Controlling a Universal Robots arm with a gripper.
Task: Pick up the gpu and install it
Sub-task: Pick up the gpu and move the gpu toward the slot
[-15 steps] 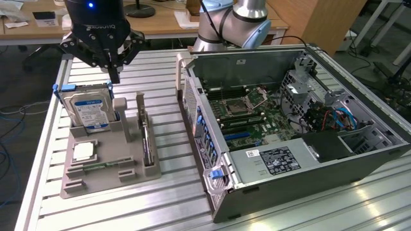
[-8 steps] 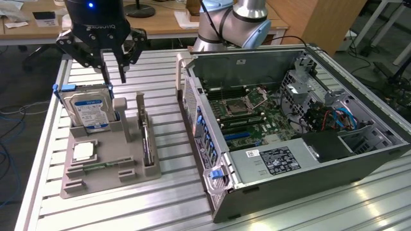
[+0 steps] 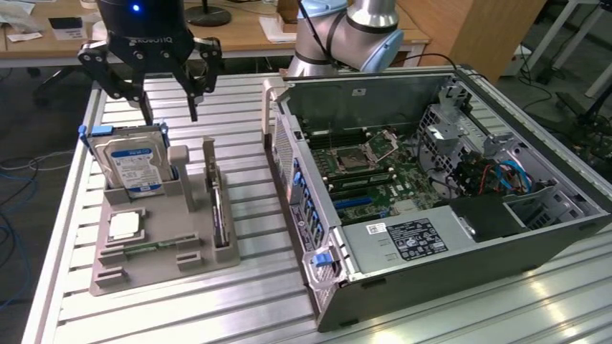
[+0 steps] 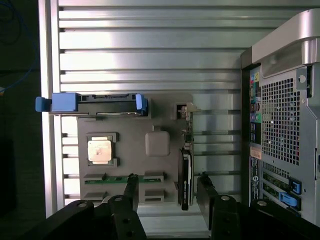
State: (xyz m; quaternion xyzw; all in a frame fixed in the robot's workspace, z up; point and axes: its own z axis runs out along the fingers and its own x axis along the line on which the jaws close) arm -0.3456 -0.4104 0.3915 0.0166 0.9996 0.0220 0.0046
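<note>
1. The black two-fingered gripper [image 3: 170, 109] hangs high over the far left of the ribbed aluminium table [image 3: 258, 287], its claw spread wide with nothing between the fingers.
2. Below it sits a flat grey plastic holder [image 3: 163, 251], and the parts are all in their places on it.
3. The gpu [image 3: 221, 215], a thin dark circuit card, stands on edge in a slot along the holder's side towards the exterior view's right, just beside the open case.
4. From the wrist, the gpu [image 4: 185, 175] shows edge-on as a dark strip, lying between the two fingers of the gripper [image 4: 168, 194] and closer to one of them, apart from both.
5. The boxy silver hard drive with blue rails [image 3: 134, 161] stands upright at the holder's far end.
6. The small square silver CPU chip [image 3: 125, 226] lies flat nearer the front.
7. The big dark grey computer case [image 3: 478, 251] lies open on the exterior view's right, its green board exposed.
</note>
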